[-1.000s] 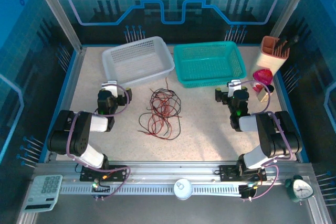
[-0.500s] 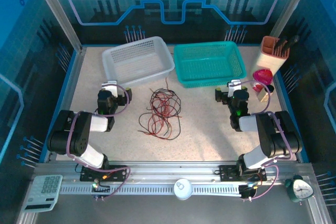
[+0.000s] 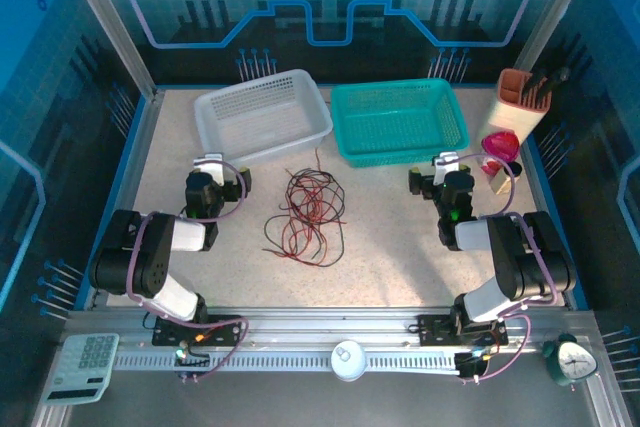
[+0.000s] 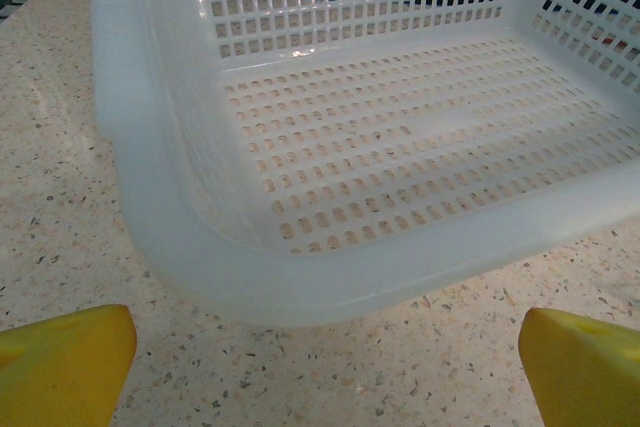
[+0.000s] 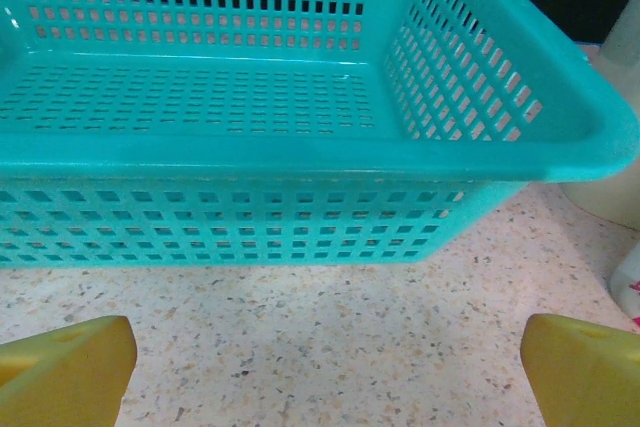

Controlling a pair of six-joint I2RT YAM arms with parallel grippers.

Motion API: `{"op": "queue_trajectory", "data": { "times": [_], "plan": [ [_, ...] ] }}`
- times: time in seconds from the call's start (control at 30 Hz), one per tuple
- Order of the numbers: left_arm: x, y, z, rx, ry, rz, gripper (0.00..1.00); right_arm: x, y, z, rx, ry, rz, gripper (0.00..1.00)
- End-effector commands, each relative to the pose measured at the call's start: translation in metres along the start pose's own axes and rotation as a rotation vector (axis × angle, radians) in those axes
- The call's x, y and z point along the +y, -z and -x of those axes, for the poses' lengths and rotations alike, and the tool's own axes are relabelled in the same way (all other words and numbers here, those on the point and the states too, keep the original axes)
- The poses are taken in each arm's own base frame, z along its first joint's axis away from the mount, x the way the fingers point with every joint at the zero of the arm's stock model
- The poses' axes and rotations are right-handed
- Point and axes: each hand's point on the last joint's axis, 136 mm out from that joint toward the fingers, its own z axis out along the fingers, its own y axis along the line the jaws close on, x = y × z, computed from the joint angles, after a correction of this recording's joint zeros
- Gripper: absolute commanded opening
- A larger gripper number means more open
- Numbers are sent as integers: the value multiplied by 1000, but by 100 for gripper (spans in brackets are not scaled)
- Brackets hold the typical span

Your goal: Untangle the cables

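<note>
The table (image 3: pixel 400 247) lies bare on both sides of the cables (image 3: pixel 305 209), which leaves open lanes between the bundle and each arm. The near strip of table in front of the bundle is also unobstructed. The white basket (image 3: pixel 262 117) stands directly ahead of the left gripper (image 3: pixel 208 161), its near rim just beyond the wide-spread jaws. The teal basket (image 3: pixel 398 119) blocks the right gripper (image 3: pixel 447 160) in the same way. A narrow gap separates the two baskets. At the right edge, a pink object (image 3: pixel 500 145) and a tan holder (image 3: pixel 522 97) crowd the space beside the right gripper.
</note>
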Motion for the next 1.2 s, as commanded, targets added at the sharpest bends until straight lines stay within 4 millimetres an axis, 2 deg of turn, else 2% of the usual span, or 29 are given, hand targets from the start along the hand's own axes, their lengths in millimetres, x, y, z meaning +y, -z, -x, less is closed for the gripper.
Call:
{"op": "queue_trajectory", "data": {
  "times": [0.0, 0.1, 0.3, 0.4, 0.47, 0.53, 0.7, 0.83, 0.93, 1.03, 1.1, 1.17],
  "plan": [
    [0, -2, 10, -22, 10, -12, 99, -1, -2, 7, -22, -16, 15, 100],
    [2, -2, 18, 3, 8, 10, 99, -3, 2, 11, -41, -14, -2, 100],
    [11, 10, 29, -33, 24, 69, 99, -12, 26, 50, -43, -31, -42, 100],
    [10, 12, 30, -4, 28, 68, 99, -13, 39, 77, -66, -113, -14, 100],
    [7, 13, 32, 1, 23, 57, 99, -19, 44, 92, -44, -241, -41, 100],
    [8, 13, 34, 0, 26, 69, 99, -22, 49, 93, 72, -348, -58, 100],
    [27, 15, 46, 5, 43, 184, 99, 33, 57, 118, 155, -320, 229, 100],
    [46, 15, 56, 31, 80, 289, 99, 68, 68, 127, 196, -264, 308, 100],
    [48, 17, 68, 46, 84, 301, 99, 93, 70, 121, 257, -252, 360, 100],
    [42, 29, 87, 71, 152, 280, 99, 117, 69, 110, 324, -275, 415, 98],
    [37, 43, 100, 130, 223, 272, 99, 131, 69, 102, 360, -285, 439, 98],
    [27, 58, 104, 222, 281, 239, 99, 141, 69, 95, 396, -289, 449, 97]
  ]
}}
